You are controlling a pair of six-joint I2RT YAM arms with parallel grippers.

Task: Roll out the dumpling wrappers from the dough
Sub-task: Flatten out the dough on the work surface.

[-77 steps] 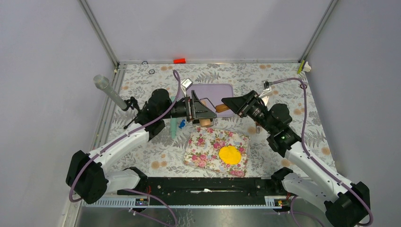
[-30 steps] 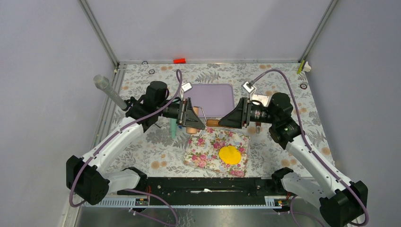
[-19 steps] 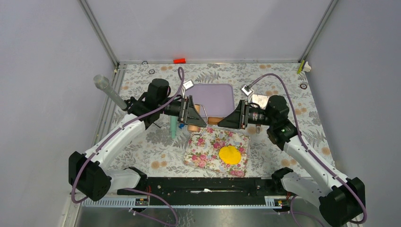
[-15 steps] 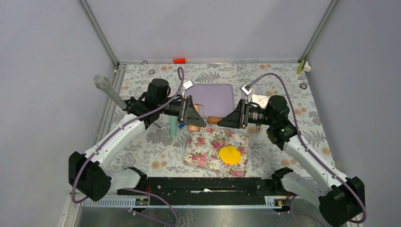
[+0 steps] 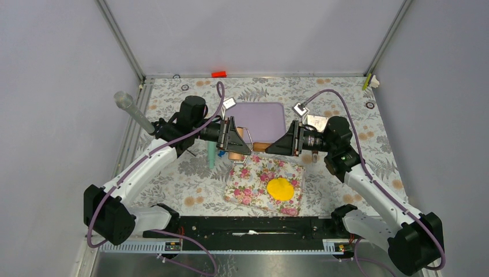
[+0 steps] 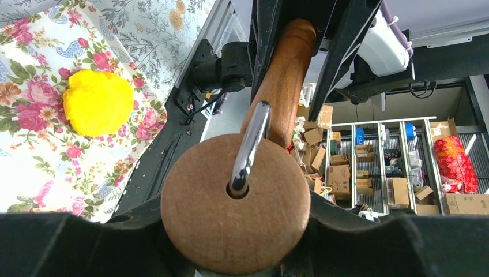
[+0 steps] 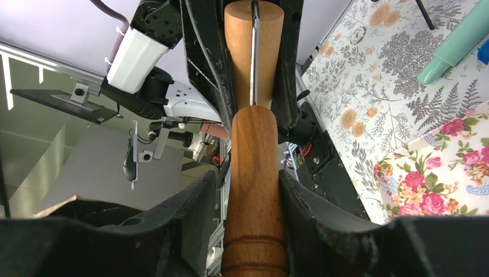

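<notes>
Top external: we note the dough (image 5: 281,188) nearside of the crosswise rolling pin (image 5: 258,148), closer to the right arm (image 5: 369,190). Both the left tool (image 6: 235,231) and right tool (image 7: 254,193) grip it.

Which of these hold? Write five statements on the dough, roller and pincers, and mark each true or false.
1. The dough lies on the floral mat. True.
2. The left pincer is open and empty. False: it is shut on the drum of the roller.
3. The right pincer grips the roller's handle. True.
4. The roller presses on the dough. False: it is held between the two arms, apart from the dough.
5. The teal tool lies on the floral mat. False: it lies to the left of that mat.
</notes>
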